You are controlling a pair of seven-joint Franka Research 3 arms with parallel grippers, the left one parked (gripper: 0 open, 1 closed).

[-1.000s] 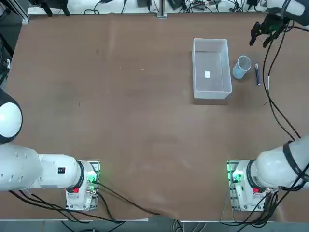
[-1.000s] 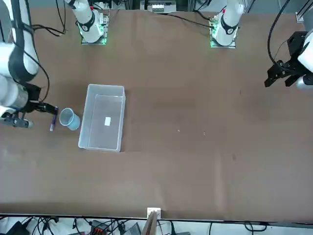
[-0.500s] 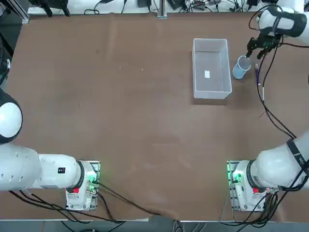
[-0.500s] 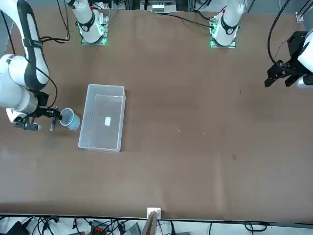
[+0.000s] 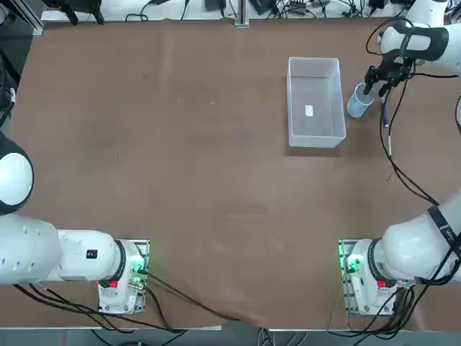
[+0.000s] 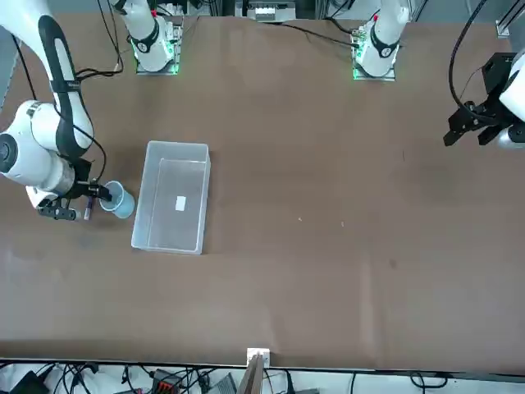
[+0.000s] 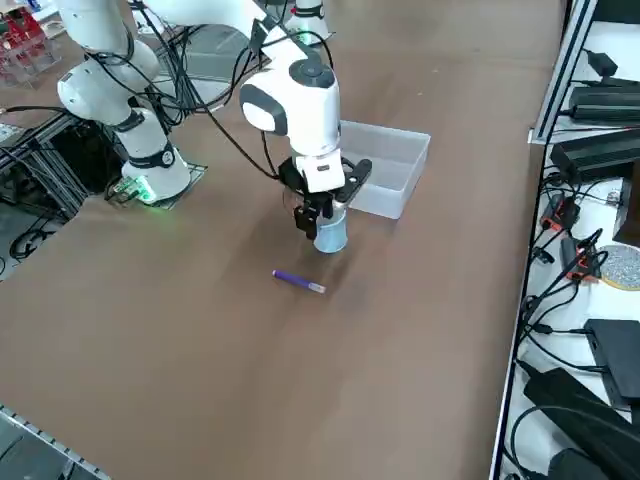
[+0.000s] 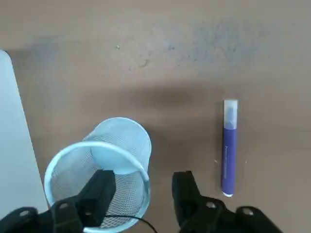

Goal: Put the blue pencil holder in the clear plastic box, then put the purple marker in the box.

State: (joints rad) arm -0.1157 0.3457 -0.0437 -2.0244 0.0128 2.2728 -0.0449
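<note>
The blue pencil holder is a pale blue mesh cup that stands upright just right of the clear plastic box. In the top view the cup sits between the box and the purple marker, which lies flat on the table. My right gripper is open and low over the cup. One finger reaches inside the rim and the other is outside the wall, on the marker's side. The marker lies apart from both fingers. The box holds only its white label.
The right arm's black cable trails over the table right of the marker. The table's far edge runs close behind the box. Open brown tabletop spreads left of the box.
My right gripper has come in from the far right corner toward the cup and dropped down over its rim. Cup, marker and box have stayed in place.
</note>
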